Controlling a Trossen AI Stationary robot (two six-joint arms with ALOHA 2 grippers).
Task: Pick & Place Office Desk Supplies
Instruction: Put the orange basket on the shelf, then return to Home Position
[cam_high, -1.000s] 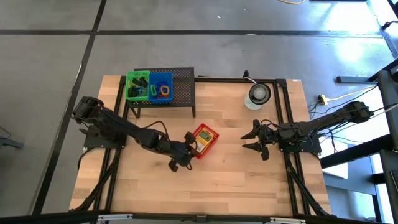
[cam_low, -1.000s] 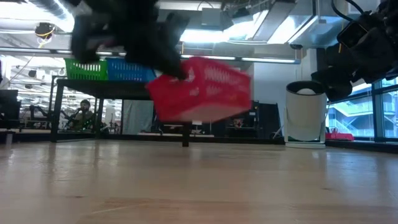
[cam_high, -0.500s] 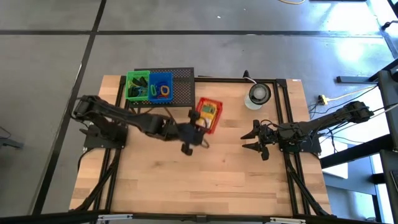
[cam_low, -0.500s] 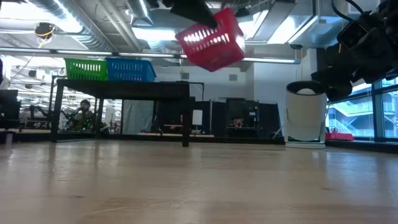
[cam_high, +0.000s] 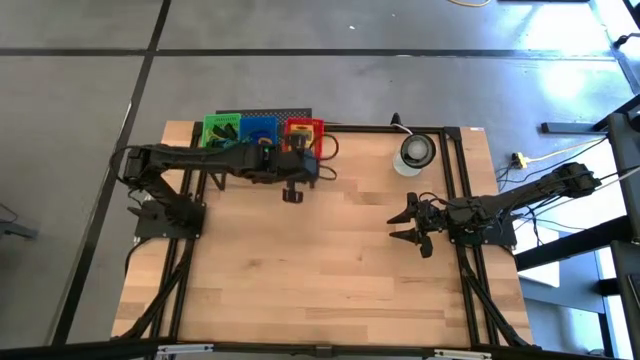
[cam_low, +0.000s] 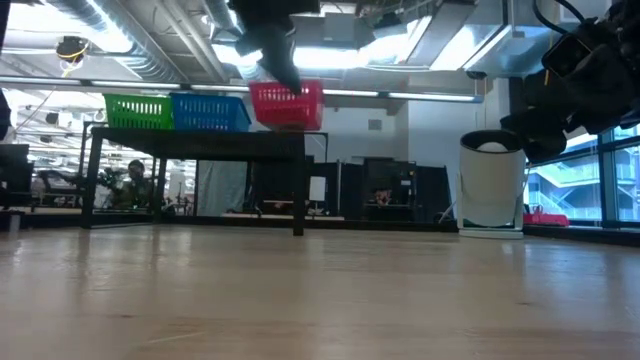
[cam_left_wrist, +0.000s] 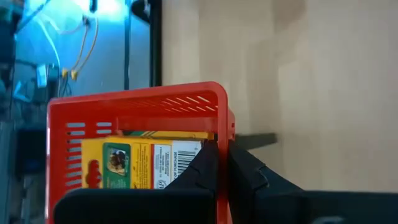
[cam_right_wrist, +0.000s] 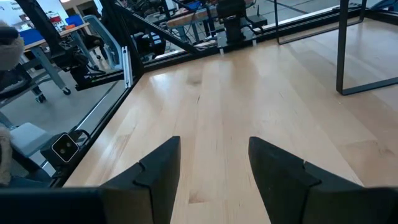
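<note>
A red slotted basket (cam_high: 303, 128) with a yellow-orange packet (cam_left_wrist: 146, 163) inside stands level at the top of the black mesh rack (cam_high: 262, 165), right of the blue basket (cam_high: 260, 135) and the green basket (cam_high: 222, 135). Coloured loops lie in the blue basket, dark items in the green one. My left gripper (cam_high: 305, 152) is shut on the red basket. In the low view the basket (cam_low: 288, 104) has its bottom at the rack's top. My right gripper (cam_high: 418, 226) hangs open over the table's right side, holding nothing. My left gripper (cam_left_wrist: 222, 149) grips one side wall of the red basket at its rim (cam_left_wrist: 221, 121). One finger (cam_left_wrist: 204, 167) is inside the basket and the other (cam_left_wrist: 247, 169) outside, coming from above and pointing down. The basket sits upright; whether it rests on the rack I cannot tell.
A round white and grey object (cam_high: 415, 152) stands at the table's far right, right of the rack. The wooden table top (cam_high: 330, 270) lies bare in front of the rack. A black frame rail (cam_high: 455, 180) runs along the right side.
My left gripper has carried the red basket up from the middle of the table and toward the far edge, to the rack's top beside the blue basket. The basket hung tilted on the way and is level now. The right arm kept still.
</note>
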